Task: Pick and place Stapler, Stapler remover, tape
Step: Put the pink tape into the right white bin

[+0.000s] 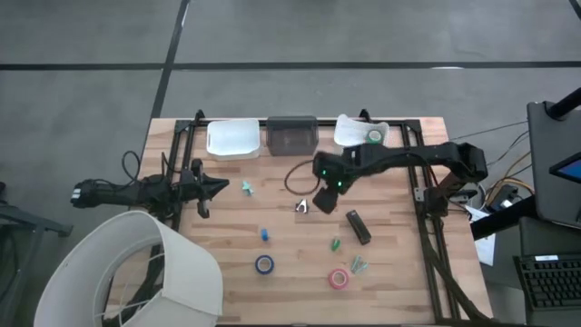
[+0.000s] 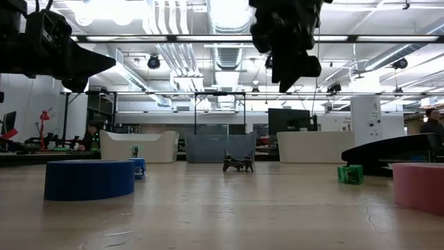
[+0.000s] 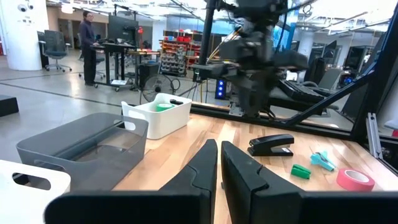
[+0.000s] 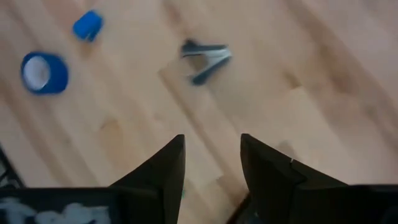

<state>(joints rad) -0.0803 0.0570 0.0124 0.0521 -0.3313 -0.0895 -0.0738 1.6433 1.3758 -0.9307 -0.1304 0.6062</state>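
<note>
Black jointed arms [image 1: 399, 159], green lights

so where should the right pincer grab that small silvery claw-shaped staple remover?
Take the small silvery claw-shaped staple remover from straight above, across its narrow hinged end. It lies flat on bare wood, prongs splayed, clear of the blue tape ring. Right pincer hangs open nearby.

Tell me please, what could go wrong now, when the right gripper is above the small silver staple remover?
1. The right gripper is open and hangs above the table; the staple remover lies ahead of its fingers, not between them, so a straight descent may miss it.
2. The remover is small and low, so the fingers could push it away instead of gripping it.
3. The black stapler lies near; the descending arm might knock it.
</note>
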